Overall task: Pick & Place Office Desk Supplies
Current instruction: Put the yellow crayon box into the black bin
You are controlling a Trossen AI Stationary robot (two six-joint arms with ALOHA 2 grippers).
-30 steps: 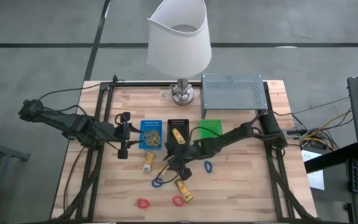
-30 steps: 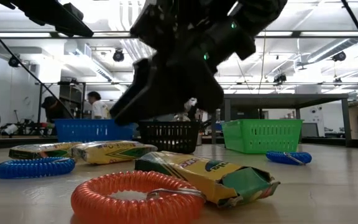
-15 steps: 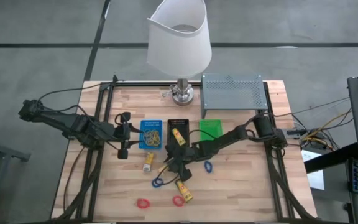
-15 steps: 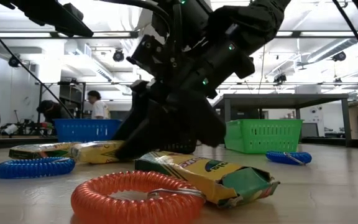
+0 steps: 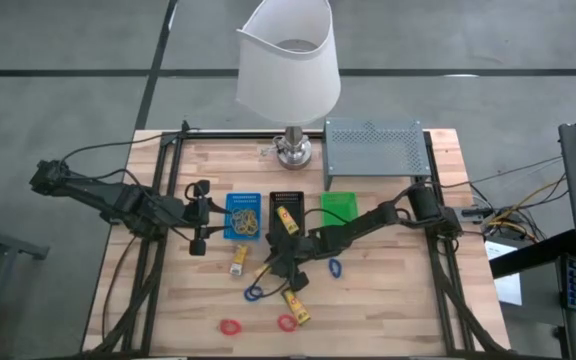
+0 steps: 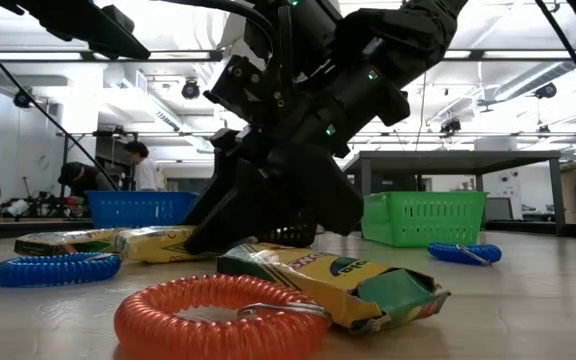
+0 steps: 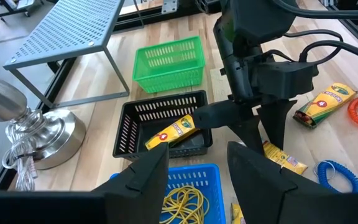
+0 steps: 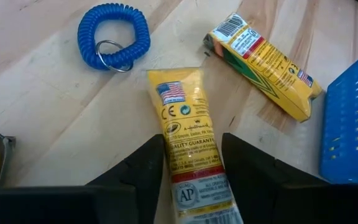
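Right now your right gripper (image 8: 188, 186) is down on the table at centre frame in the high view, its fingers straddling a yellow packet (image 8: 188, 149) with a gap on each side, so it is part-open around the packet and not yet gripping; the packet lies flat on the wood just in front of the black tray (image 5: 286, 212), with a blue ring (image 8: 114, 36) and a second yellow packet (image 8: 263, 53) near it; your left gripper (image 7: 194, 180) waits at left of centre, over the blue tray (image 5: 243, 216), fingers apart and empty; the risk, as I judge it, is that the fingers close on the packet's flat sides while it lies on the table, so it may buckle, slip out on the lift, or be pinched at one end and swing; a closing finger could also nudge the neighbouring packet; the right wrist view alone shows you the gaps either side of the packet; the left wrist view shows what the high view also shows, a packet already lying in the black tray and tan rubber bands (image 7: 182, 202) in the blue one; the low view gives only table contact, with a red ring (image 6: 218, 315) in the foreground.
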